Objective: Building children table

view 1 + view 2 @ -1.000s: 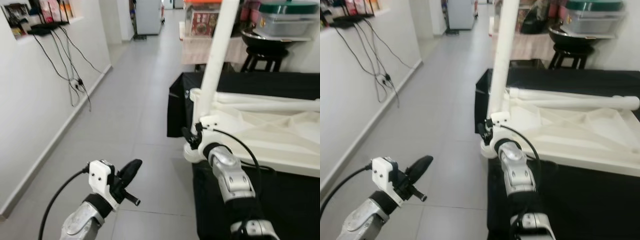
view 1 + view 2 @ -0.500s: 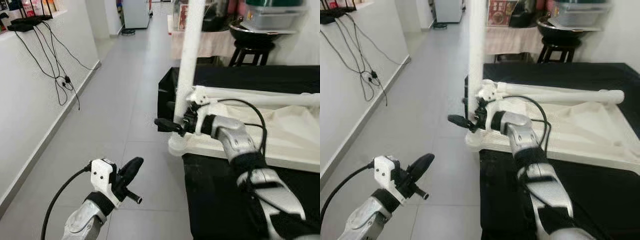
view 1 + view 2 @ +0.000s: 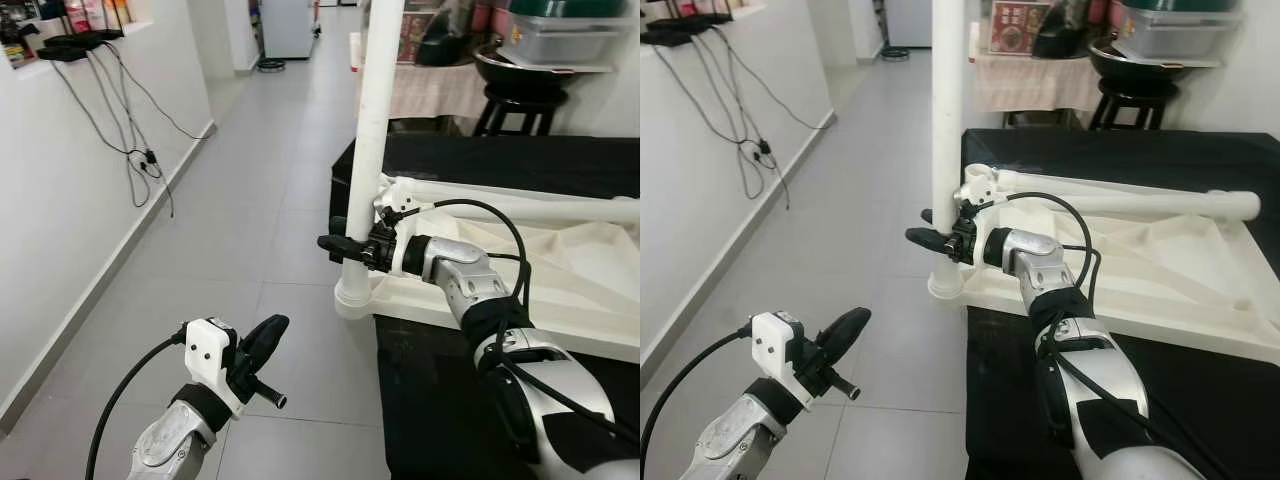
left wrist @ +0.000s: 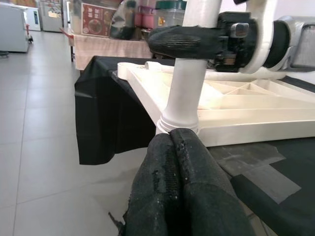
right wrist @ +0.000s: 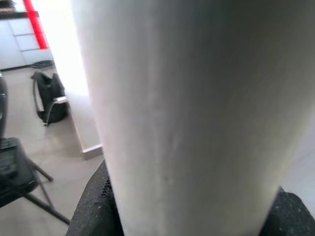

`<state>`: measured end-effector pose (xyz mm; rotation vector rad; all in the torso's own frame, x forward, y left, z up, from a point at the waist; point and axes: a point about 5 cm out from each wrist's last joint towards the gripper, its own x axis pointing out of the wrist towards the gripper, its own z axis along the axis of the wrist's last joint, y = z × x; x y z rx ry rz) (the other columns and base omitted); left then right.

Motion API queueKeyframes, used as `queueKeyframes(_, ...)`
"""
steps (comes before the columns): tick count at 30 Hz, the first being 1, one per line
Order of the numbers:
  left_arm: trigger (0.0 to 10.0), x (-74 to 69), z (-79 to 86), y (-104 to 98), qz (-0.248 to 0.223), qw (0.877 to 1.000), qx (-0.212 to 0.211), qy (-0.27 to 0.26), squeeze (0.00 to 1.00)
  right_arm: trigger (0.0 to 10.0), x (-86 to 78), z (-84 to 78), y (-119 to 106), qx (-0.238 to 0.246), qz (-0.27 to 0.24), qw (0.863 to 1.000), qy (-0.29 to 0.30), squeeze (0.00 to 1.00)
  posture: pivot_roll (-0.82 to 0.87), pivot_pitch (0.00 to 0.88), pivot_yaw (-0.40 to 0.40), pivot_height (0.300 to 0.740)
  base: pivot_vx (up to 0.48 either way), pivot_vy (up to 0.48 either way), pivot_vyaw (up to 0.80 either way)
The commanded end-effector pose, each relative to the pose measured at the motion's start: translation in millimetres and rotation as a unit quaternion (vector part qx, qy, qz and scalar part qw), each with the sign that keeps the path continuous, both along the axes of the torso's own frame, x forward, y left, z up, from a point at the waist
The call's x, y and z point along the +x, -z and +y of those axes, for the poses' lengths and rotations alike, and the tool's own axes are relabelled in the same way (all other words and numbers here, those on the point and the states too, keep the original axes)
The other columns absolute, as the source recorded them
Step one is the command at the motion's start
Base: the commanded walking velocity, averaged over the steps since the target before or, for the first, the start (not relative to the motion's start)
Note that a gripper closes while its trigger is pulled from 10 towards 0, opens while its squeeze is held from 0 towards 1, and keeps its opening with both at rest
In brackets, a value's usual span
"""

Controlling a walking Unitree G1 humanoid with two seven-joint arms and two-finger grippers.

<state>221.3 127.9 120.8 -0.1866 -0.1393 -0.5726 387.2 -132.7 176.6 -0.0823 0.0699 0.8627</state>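
Upright white cylindrical plastic table leg (image 3: 372, 150), seated by its ringed foot in the near left corner socket of the overturned white ribbed plastic tabletop (image 3: 560, 290), itself lying on a black cloth-covered bench (image 3: 470, 390). A second white leg (image 3: 520, 207) lying flat along the far edge of the tabletop, not yet mounted. Right gripper (image 3: 352, 246) wrapped around the lower part of the upright leg, one black finger on either side, clamped on it just above the socket; in the right wrist view, pale tube pressed between the dark pads.

Step in hand, by judgement: fitting or twisting this first leg home in its corner. Next move: probably a firm turn or downward press to lock it, then release and a reach for the lying leg.

Left gripper (image 3: 262, 345) low over the grey tiled floor (image 3: 230, 230), well apart from the table, fingers pressed together, nothing held. White wall with dangling black cables (image 3: 130, 150) further out on the left.
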Motion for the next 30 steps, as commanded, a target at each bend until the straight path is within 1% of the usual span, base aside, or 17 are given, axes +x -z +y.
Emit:
queueKeyframes(1,10.0,-2.1,0.6,3.1,0.004,1.000,0.001,-0.005,0.00,0.0,-3.5,-9.3,24.3,-0.023,0.040,0.997,0.054,0.00,0.08,0.000,-0.040,0.740,0.000,0.000,0.00)
queueKeyframes(2,10.0,-3.6,1.9,2.6,0.003,1.000,-0.001,-0.007,0.00,0.0,-5.1,-33.0,48.0,-0.023,0.049,0.956,0.287,0.00,0.08,0.000,-0.046,0.740,0.000,0.000,0.00)
queueKeyframes(3,10.0,-4.3,3.9,1.9,0.003,1.000,-0.001,-0.008,0.00,0.0,-29.4,-33.3,79.9,-0.017,0.096,0.928,0.361,0.00,0.07,0.000,-0.031,0.740,0.000,0.000,0.00)
queueKeyframes(4,10.0,-4.9,4.7,2.1,0.003,1.000,0.001,-0.006,0.00,0.0,-55.3,-31.9,96.1,-0.032,0.114,0.916,0.384,0.00,0.04,0.000,-0.017,0.740,0.000,0.000,0.00)
queueKeyframes(5,10.0,-5.2,5.0,2.3,0.004,1.000,0.003,-0.005,0.00,0.0,-72.4,-28.5,100.8,-0.037,0.122,0.917,0.378,0.00,0.04,0.000,-0.017,0.740,0.000,0.000,0.00)
queueKeyframes(8,10.0,-4.5,4.9,2.6,0.006,1.000,0.001,0.001,0.00,0.0,-73.2,-27.6,94.4,-0.037,0.116,0.928,0.351,0.00,0.03,0.000,-0.009,0.740,0.000,0.000,0.00)
queueKeyframes(11,10.0,-2.1,5.6,2.8,0.012,1.000,-0.012,0.011,0.00,0.0,-54.6,-39.1,73.1,-0.040,0.079,0.929,0.359,0.00,0.02,0.000,-0.013,0.740,0.000,0.000,0.00)
queueKeyframes(15,10.0,-1.6,5.4,2.8,0.012,1.000,-0.011,0.013,0.00,0.0,-50.0,-39.4,69.8,-0.036,0.073,0.929,0.362,0.00,0.02,0.000,-0.012,0.740,0.000,0.000,0.00)
queueKeyframes(16,10.0,-0.8,6.1,2.4,0.009,1.000,-0.011,0.005,0.00,10.0,-41.4,-32.8,64.1,-0.022,0.074,0.938,0.339,0.00,0.03,0.000,-0.013,0.740,0.000,0.000,0.00)
queueKeyframes(17,10.0,0.0,6.4,2.3,0.006,1.000,-0.010,-0.001,0.00,10.0,-36.1,-25.8,54.6,0.002,0.065,0.945,0.321,0.72,0.03,0.000,-0.014,0.740,0.000,0.000,0.00)
queueKeyframes(18,10.0,0.4,6.6,2.1,0.005,1.000,-0.009,-0.004,0.00,10.0,-31.3,-19.7,45.4,0.018,0.054,0.955,0.292,1.00,0.03,0.000,-0.014,0.740,0.000,0.000,0.00)
queueKeyframes(23,10.0,1.6,6.6,2.4,0.004,1.000,-0.009,-0.005,0.00,10.0,-28.4,-12.3,19.5,0.073,0.035,0.969,0.235,1.00,0.03,0.000,-0.014,0.740,0.000,0.000,0.00)
queueKeyframes(24,10.0,1.9,6.1,2.6,0.004,1.000,-0.009,-0.004,0.00,10.0,-27.3,-11.5,12.0,0.097,0.032,0.976,0.192,1.00,0.03,0.000,-0.015,0.740,0.000,0.000,0.00)
queueKeyframes(26,10.0,1.9,6.1,2.6,0.004,1.000,-0.009,-0.004,0.00,10.0,-27.3,-11.5,12.0,0.097,0.032,0.976,0.192,1.00,0.03,0.000,-0.015,0.740,0.000,0.000,0.00)
queueKeyframes(27,10.0,2.2,5.4,2.5,0.004,1.000,-0.008,-0.003,0.00,10.0,-26.7,-13.2,5.1,0.108,0.019,0.983,0.146,0.49,0.04,0.000,-0.018,0.740,0.000,0.000,0.00)
queueKeyframes(29,10.0,2.2,5.4,2.5,0.004,1.000,-0.008,-0.003,0.00,10.0,-26.7,-13.2,5.1,0.108,0.019,0.983,0.146,0.49,0.04,0.000,-0.018,0.740,0.000,0.000,0.00)
queueKeyframes(30,10.0,2.5,4.6,2.4,0.003,1.000,-0.008,-0.002,0.00,10.0,-26.4,-18.0,1.1,0.096,0.002,0.991,0.092,0.00,0.04,0.000,-0.020,0.740,0.000,0.000,0.00)
